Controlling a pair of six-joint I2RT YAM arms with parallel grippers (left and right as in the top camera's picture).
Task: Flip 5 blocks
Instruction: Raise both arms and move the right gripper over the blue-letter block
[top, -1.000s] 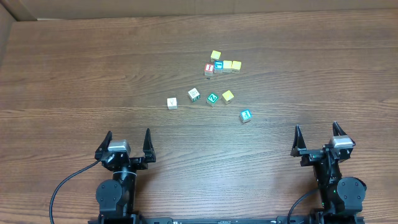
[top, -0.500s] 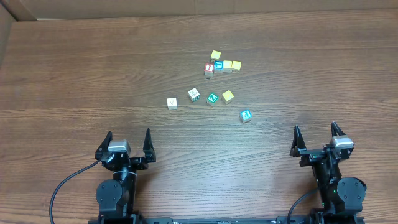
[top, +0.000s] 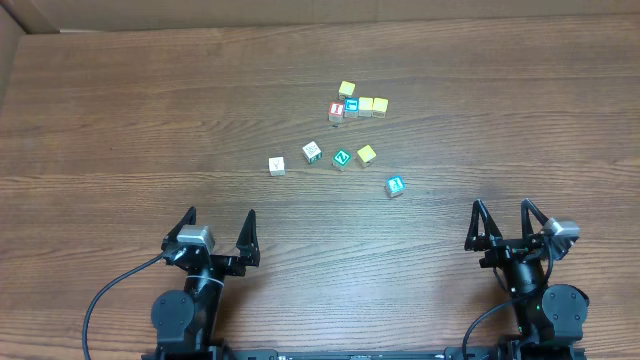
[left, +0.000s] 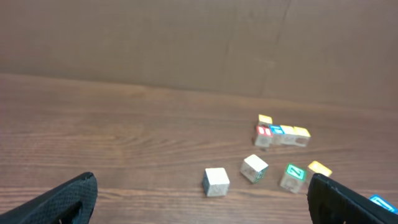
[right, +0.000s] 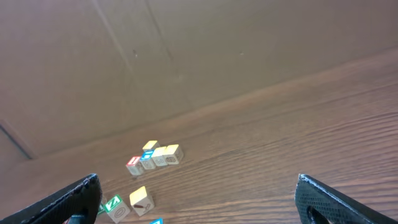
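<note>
Five blocks lie loose mid-table: a whitish cube (top: 277, 166), a second whitish cube (top: 312, 152), a green Z cube (top: 342, 158), a pale yellow cube (top: 367, 154) and a teal cube (top: 395, 185). My left gripper (top: 220, 222) stands open near the front edge, well short of them. The left wrist view shows the first whitish cube (left: 216, 182) ahead between its fingers (left: 65, 200), with the green Z cube (left: 292, 177) to the right. At the front right my right gripper (top: 502, 212) is open and empty. The green Z cube (right: 113, 204) and yellow cube (right: 141, 199) sit low left in its view.
Behind the loose cubes sits a tight cluster: a red-faced cube (top: 337, 110), a blue-faced cube (top: 351, 106) and three yellow cubes, one of them (top: 347, 89) at the back. A cardboard wall (left: 186, 37) bounds the table's far side.
Both arms have shifted slightly: the left gripper has swung a little to the right, the right gripper has turned left. Both stay open. No block has moved.
</note>
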